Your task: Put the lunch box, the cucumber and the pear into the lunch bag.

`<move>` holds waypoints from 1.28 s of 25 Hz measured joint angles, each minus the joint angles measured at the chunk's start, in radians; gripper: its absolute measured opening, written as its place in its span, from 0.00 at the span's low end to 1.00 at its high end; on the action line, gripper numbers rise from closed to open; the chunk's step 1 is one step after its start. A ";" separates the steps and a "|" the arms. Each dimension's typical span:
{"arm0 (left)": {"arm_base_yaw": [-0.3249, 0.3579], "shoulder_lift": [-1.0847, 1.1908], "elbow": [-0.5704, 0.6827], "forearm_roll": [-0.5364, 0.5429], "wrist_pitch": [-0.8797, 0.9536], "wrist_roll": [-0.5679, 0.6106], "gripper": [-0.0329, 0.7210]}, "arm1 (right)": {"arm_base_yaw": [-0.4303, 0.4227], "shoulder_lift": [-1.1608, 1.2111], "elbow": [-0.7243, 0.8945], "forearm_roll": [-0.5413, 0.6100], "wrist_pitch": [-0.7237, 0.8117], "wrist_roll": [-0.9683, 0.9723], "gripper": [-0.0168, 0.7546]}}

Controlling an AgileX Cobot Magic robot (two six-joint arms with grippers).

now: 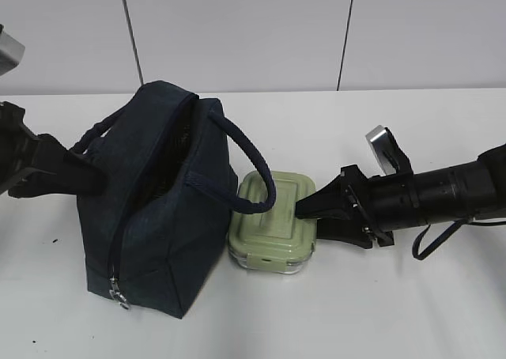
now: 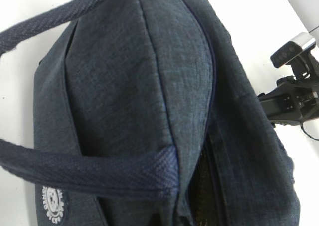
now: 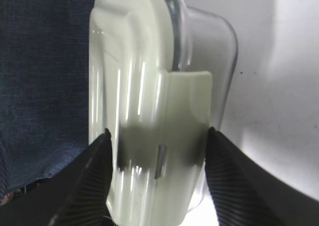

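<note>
Lunch box (image 1: 273,222) pressed against lunch bag (image 1: 158,209), loop handle draped over lid at 9 o'clock. Right pincer (image 3: 157,151) open around lunch box; left pincer's grip hidden, cannot tell. Open bench (image 1: 411,311) at 3 o'clock.

The lunch bag (image 1: 154,209) stands left of centre on the desk (image 1: 411,311) with the lunch box (image 1: 273,221) pressed against its right side (a handle (image 1: 253,173) droops over the lid), leaving bare desk toward the front edge and back right corner.
</note>
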 joint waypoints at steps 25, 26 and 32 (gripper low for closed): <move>0.000 0.000 0.000 0.000 0.000 0.000 0.02 | 0.000 0.000 0.000 0.007 0.030 -0.009 0.66; 0.000 0.000 0.000 0.000 0.001 0.000 0.02 | 0.000 0.000 0.000 0.009 0.034 -0.009 0.66; 0.000 0.000 0.000 0.000 0.011 0.000 0.02 | 0.000 0.000 0.000 0.071 0.047 -0.010 0.66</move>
